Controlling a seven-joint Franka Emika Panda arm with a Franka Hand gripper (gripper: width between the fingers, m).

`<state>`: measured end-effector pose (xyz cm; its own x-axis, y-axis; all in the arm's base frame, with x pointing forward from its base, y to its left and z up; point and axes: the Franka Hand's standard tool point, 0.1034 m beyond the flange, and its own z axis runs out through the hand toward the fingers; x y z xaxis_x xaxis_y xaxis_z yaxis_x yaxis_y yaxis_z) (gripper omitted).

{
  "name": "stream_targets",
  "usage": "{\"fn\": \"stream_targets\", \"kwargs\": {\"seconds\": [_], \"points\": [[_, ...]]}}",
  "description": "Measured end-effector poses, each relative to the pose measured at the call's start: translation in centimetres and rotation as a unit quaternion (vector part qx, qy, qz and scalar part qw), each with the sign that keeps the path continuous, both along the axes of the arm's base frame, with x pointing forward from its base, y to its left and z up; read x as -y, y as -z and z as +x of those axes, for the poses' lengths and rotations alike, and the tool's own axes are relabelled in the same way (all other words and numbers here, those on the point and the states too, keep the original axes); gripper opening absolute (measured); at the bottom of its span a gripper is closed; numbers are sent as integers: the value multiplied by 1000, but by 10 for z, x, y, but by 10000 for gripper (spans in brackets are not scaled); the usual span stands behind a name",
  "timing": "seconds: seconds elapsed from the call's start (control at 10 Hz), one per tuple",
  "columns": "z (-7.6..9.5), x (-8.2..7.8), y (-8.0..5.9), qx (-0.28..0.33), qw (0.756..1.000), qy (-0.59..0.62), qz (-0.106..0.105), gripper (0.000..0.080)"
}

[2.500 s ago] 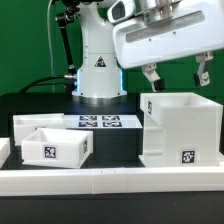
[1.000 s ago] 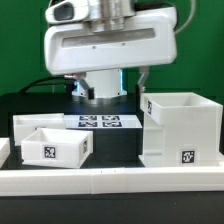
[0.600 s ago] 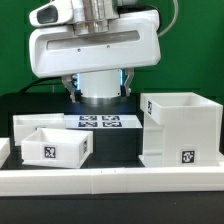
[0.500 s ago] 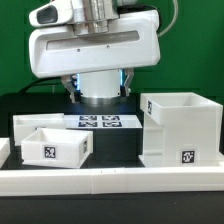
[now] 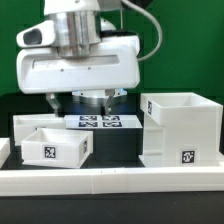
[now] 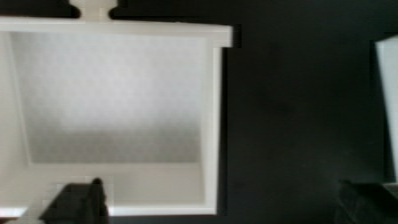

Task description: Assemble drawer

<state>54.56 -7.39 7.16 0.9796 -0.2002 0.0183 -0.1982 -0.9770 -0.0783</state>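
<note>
The drawer's big white hollow housing [image 5: 180,128] stands at the exterior view's right, with a tag on its front. A small open-top white tray [image 5: 55,146] with a tag sits at the exterior view's left. Another white piece [image 5: 30,124] stands just behind it. My gripper [image 5: 80,102] hangs above the table between tray and marker board, open and empty. In the wrist view the tray [image 6: 116,95] lies below me, one dark fingertip [image 6: 75,200] over its edge and the other [image 6: 374,198] over the black table. The gripper [image 6: 222,200] holds nothing. The housing's edge [image 6: 390,100] shows at the side.
The marker board [image 5: 100,122] lies flat on the black table behind the tray. A low white rail [image 5: 110,178] runs along the front. The robot's white base [image 5: 98,98] stands at the back behind my hand.
My gripper has moved from above the housing toward the exterior view's left and come lower, now over the tray. The parts on the table have not moved.
</note>
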Motion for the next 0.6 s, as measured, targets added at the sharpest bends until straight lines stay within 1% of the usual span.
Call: {"fn": "stream_targets", "kwargs": {"seconds": [0.1,0.3,0.4,0.5,0.6], "points": [[1,-2,-1,0,1000,-1,1,649],[1,-1,0,0,1000,-3,0,649],[0,2,7,2,1000,-5,-3,649],[-3,5,23,6,1000,-4,-12,649],[-6,2,32,1,1000,-4,-13,649]]}}
